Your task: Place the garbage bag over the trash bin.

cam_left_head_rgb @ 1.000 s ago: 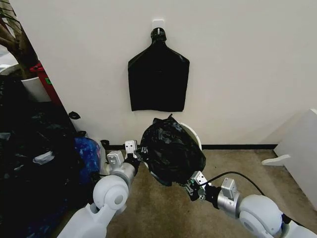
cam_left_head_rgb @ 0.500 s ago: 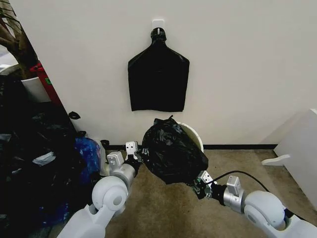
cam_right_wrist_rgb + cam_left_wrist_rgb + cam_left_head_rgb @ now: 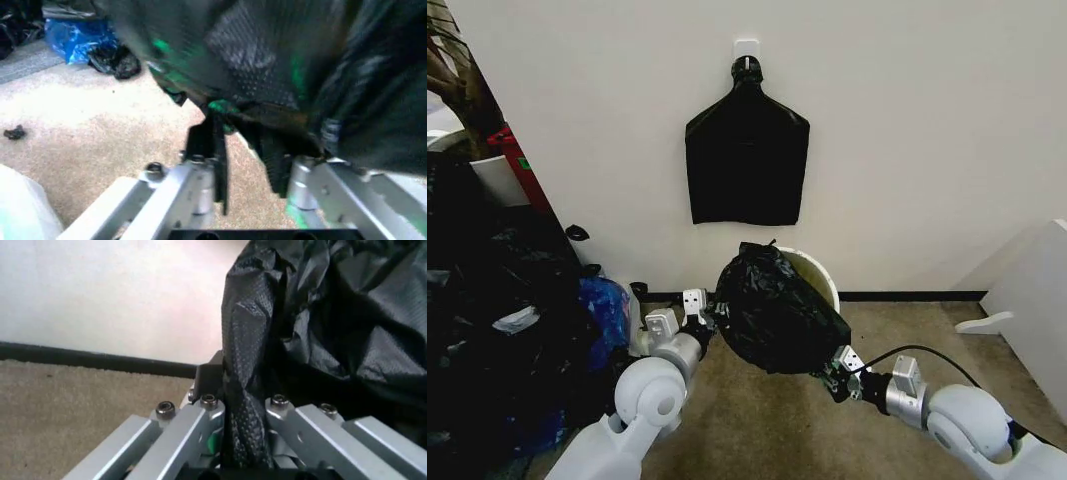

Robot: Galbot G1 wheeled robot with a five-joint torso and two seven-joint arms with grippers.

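Observation:
The garbage bag [image 3: 772, 312], glossy black and crinkled, hangs stretched between my two grippers just in front of the trash bin [image 3: 819, 270]. Only the bin's cream rim and upper wall show behind the bag, close to the wall. My left gripper [image 3: 708, 315] is shut on the bag's left edge; in the left wrist view a twisted strip of the garbage bag [image 3: 245, 410] is pinched between the fingers. My right gripper [image 3: 835, 373] is opening at the lower right edge, and the garbage bag [image 3: 280, 65] drapes over its fingers [image 3: 214, 145].
A flat black bundle [image 3: 747, 160] hangs from a hook on the wall above the bin. A heap of dark bags [image 3: 497, 330] and a blue bag [image 3: 607, 305] fill the left side. A white panel [image 3: 1037, 310] stands at the right. The floor is beige carpet.
My right gripper has moved right and down, pulling the bag wider. More of the bin's rim shows behind the bag. The left gripper has barely moved.

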